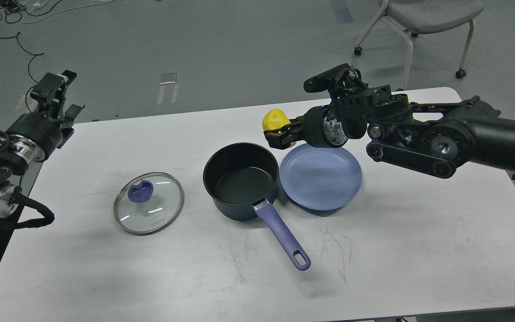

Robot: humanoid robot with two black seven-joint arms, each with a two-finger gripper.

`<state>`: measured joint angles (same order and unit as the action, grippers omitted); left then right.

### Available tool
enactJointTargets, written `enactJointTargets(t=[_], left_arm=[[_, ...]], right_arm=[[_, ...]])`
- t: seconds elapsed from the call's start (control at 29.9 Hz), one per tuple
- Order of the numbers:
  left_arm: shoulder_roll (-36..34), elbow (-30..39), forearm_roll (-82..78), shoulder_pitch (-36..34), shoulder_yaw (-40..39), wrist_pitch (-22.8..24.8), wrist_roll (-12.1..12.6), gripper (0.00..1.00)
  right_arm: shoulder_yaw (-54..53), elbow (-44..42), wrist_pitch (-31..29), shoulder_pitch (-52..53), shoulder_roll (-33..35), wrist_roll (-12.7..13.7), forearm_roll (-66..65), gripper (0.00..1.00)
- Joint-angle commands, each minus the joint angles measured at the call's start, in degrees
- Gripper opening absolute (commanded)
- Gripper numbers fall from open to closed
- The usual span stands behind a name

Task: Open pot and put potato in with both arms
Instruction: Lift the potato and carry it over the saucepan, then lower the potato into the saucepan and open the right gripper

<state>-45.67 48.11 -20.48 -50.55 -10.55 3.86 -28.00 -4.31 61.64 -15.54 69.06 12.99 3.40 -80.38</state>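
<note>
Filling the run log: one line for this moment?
pot open | lid on table | right end effector holds potato | left end effector empty

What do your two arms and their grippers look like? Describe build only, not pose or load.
Both arms are black with silver joint rings and black cables. The right arm shows belt-like links and round pivots, and its gripper is black. The left arm carries a looping cable and a blocky black gripper.

You had a white table [150,286] carrying three things. The open pot [241,181] stood near its middle, handle toward you. The glass lid [149,203] lay flat left of the pot, apart; the blue plate [320,177] sat just right of it.
</note>
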Motion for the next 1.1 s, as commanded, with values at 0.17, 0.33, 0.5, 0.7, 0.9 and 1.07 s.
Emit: enactJointTargets(t=[0.17,0.33,0.5,0.7,0.9,1.07], left_arm=[[-1.2,0.0,0.0,0.1,0.1,0.1,0.0,0.99],[-1.7,0.0,0.0,0.1,0.1,0.1,0.0,0.99],[-2.6,0.1,0.0,0.1,0.0,0.2,0.0,0.99],[-2.9,0.0,0.0,0.1,0.2,0.3,0.0,0.99],[-3.6,0.0,0.0,0.1,0.0,0.4,0.0,0.99],[-3.4,-0.1,0.6,-0.8,-0.2,0.5,0.0,0.99]], right_arm=[[0.6,-2.2,0.0,-1.3,-8.6,1.5,-0.1,0.5],[0.7,-4.4,0.0,-2.5,-10.1,1.5,-0.1,0.53],[0.6,-4.6,0.0,-4.2,-10.3,1.4,0.5,0.82],[0.2,-4.2,0.0,-4.4,-10.5,1.3,4.5,0.99],[-3.1,-4.4,0.6,-3.3,-11.5,1.3,5.8,1.0],[-13.2,-4.7,1.6,-4.3,-9.1,0.9,6.8,1.0]])
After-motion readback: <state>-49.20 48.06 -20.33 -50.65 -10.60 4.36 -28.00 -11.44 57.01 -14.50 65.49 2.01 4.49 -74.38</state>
